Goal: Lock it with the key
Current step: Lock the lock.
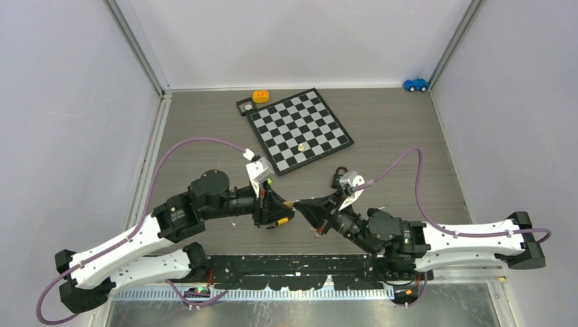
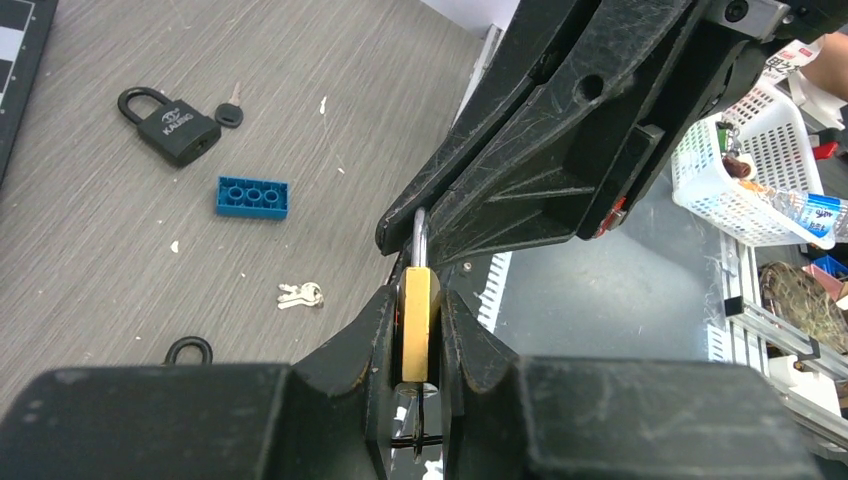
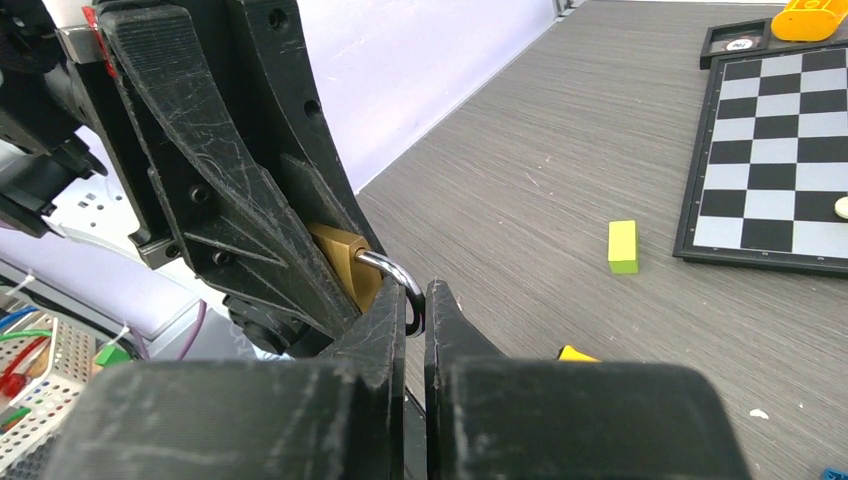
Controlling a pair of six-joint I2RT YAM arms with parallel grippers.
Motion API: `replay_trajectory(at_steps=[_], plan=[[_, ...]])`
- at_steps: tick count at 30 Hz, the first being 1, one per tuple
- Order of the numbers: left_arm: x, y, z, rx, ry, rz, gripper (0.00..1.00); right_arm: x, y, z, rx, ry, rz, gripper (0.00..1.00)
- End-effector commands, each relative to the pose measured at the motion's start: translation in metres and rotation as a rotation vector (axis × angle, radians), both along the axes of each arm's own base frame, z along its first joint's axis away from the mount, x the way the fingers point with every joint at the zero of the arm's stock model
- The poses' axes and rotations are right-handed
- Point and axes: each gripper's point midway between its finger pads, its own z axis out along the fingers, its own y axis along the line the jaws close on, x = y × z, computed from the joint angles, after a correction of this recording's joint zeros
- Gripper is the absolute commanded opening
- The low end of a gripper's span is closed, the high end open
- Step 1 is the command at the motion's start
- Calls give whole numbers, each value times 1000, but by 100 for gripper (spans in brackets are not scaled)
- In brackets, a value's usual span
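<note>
1. Found the left gripper (image 2: 418, 295) pinched narrow on the body of the brass padlock (image 2: 420, 320), at lower centre of the left wrist view.
2. Found the right gripper (image 3: 415, 300) shut tight on the silvery shackle (image 3: 395, 272), so held the lock from both ends. Its long axis ran straight up the left wrist frame, from one gripper to the other.
3. Spotted the small bunch of keys (image 2: 298, 294) flat on the table (image 2: 120, 260), left of centre in that frame. Lay just left of the clamped lock, touching neither gripper, long axis roughly left to right.
4. Saw it well apart from the black padlock (image 2: 175, 130) and the blue brick (image 2: 252, 197) at upper left.
5. Could not pick the keys out in the top view, so could not tell which arm was nearer.
6. Judged that one gripper must let go to fetch the keys, most likely the left, with the shackle left in the other.
</note>
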Motion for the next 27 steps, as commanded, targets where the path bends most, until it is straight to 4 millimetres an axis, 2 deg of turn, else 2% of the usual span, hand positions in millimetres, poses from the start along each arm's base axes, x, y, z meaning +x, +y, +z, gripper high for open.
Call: replay_trajectory(at_steps=[1, 11, 16, 20, 26, 27], plan=[[3, -22, 93, -318, -155, -32, 0, -56, 40, -25, -83, 11, 274, 1], [2, -35, 89, -290, -145, -73, 0, -74, 61, -15, -70, -36, 345, 0], [4, -31, 88, -285, -155, -54, 0, -78, 65, -18, -90, -42, 362, 1], [5, -24, 86, -291, -156, -32, 0, -63, 46, -16, -102, -51, 286, 1], [-10, -21, 84, -294, -138, -99, 0, -40, 1, 9, -75, -90, 168, 0], [-14, -23, 85, -290, -128, -129, 4, -38, -4, 12, -67, -94, 157, 0]])
